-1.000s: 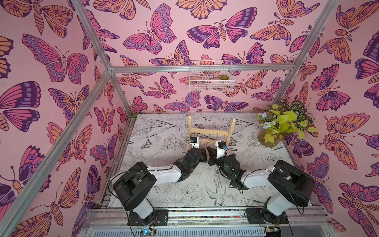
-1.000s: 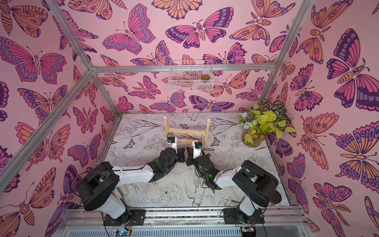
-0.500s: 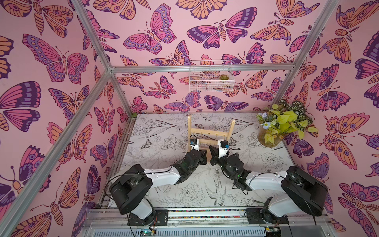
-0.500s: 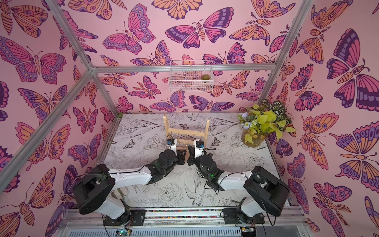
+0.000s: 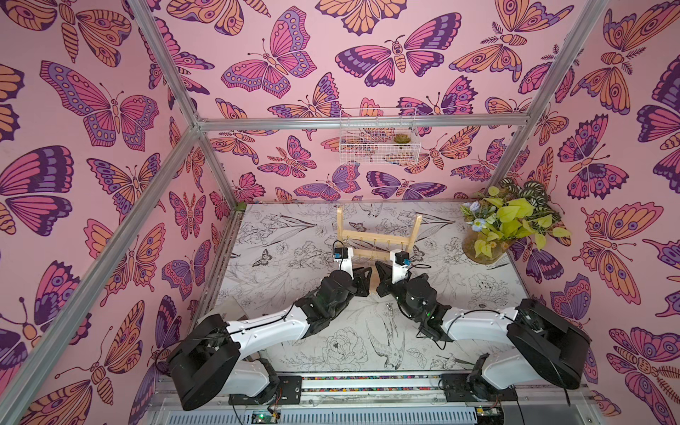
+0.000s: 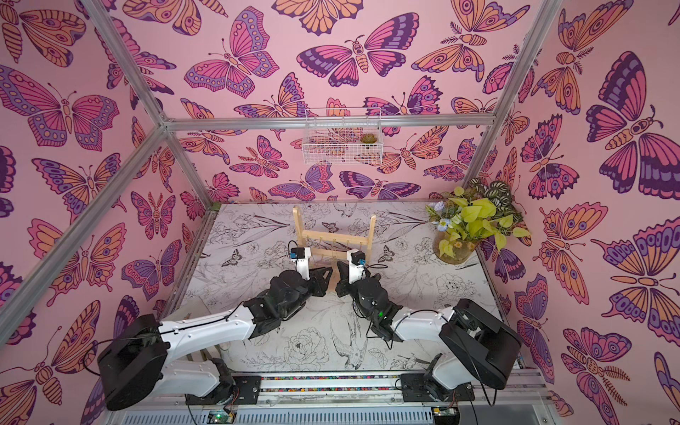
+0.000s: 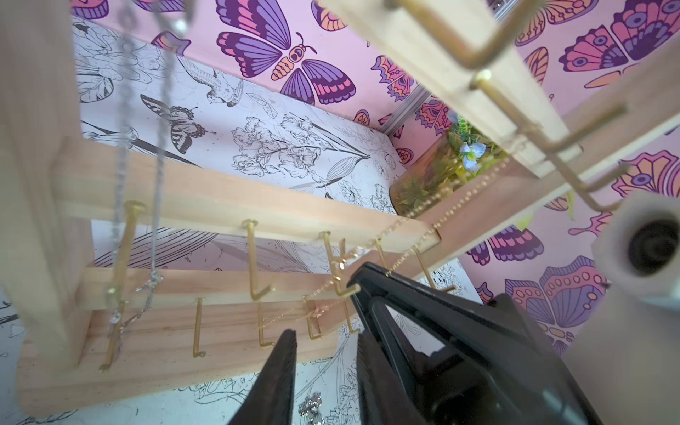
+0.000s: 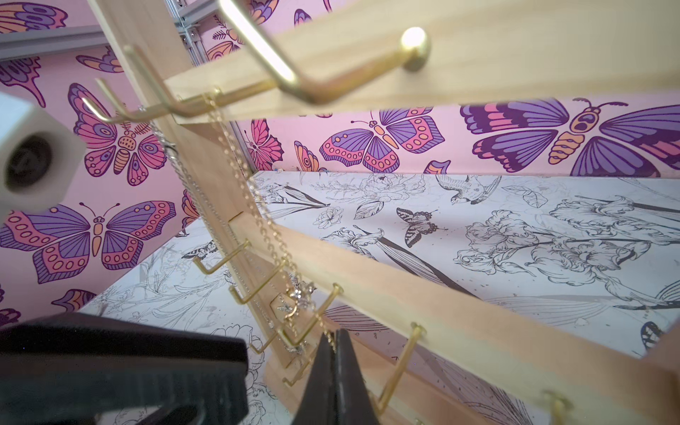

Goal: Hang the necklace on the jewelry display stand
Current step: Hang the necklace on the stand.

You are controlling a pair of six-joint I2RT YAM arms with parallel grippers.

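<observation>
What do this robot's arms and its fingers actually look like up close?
The left arm and right arm are smooth white shells linked by chunky black joints, with thin black cables looping alongside. Each wrist carries a small white camera block with a blue patch. The left gripper and right gripper have matte black fingers tapering to narrow tips.

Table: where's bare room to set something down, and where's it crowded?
Bare: the table between the left wall and the jewelry display stand; the strip behind the stand; the near patch between the arms. Crowded: before the stand, where left gripper and right gripper meet; the plant vase fills the far right corner.
</observation>
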